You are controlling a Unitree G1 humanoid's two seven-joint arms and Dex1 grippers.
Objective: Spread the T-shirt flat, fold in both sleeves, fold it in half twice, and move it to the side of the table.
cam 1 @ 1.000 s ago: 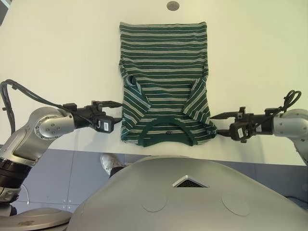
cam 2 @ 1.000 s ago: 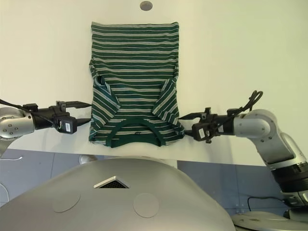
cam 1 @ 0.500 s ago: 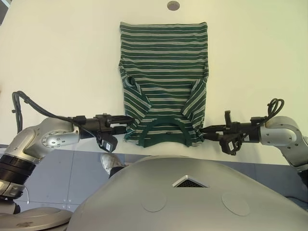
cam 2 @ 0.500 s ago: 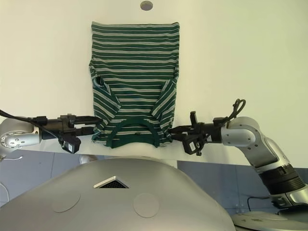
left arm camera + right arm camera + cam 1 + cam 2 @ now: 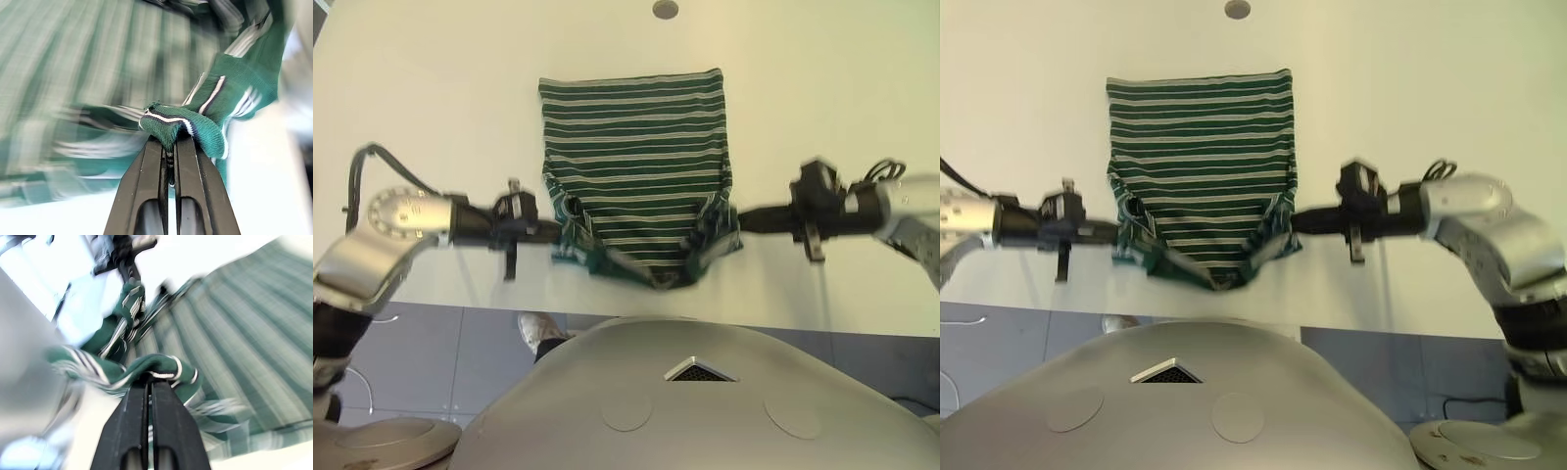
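T-shirt [image 5: 634,127] in both end effectors [image 5: 168,143] [image 5: 148,383]

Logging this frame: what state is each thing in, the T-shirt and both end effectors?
T-shirt: near corners pinched and raised, collar edge sagging between them, far part flat on the table.
Left end effector: shut on the T-shirt's near left corner.
Right end effector: shut on the T-shirt's near right corner.

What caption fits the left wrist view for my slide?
Left gripper clamped shut on a bunched fold of the green striped T-shirt.
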